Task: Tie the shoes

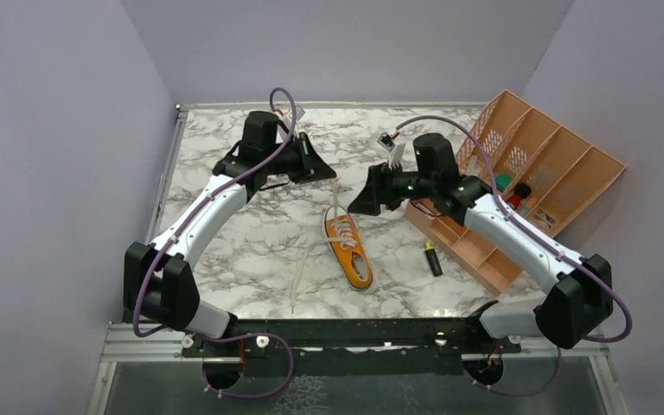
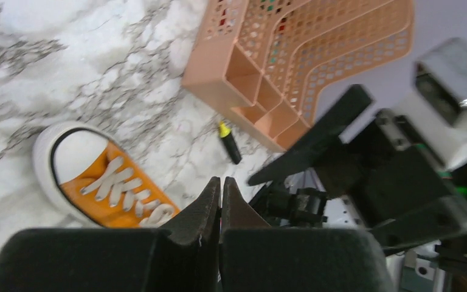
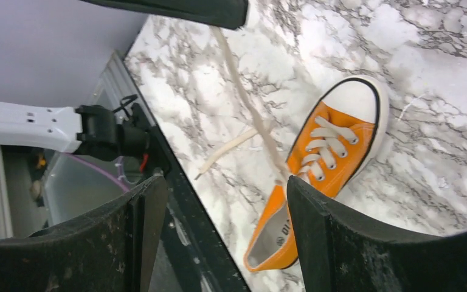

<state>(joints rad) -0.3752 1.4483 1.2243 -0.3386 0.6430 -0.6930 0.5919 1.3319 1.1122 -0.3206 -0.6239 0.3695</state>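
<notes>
Sneaker (image 1: 348, 251) sits mid-table, toe pointing away from the bases, not tied yet. Left gripper (image 2: 221, 182) is clamped on the taut lace (image 3: 243, 91), lifted off the shoe. Right gripper (image 3: 225, 182) hangs spread wide, nothing in it, just right of the toe. I'd send it for the taut lace and grab below the left gripper. Peach organizer (image 1: 562, 164) and marker (image 1: 433, 260) sit off right, harmless.
</notes>
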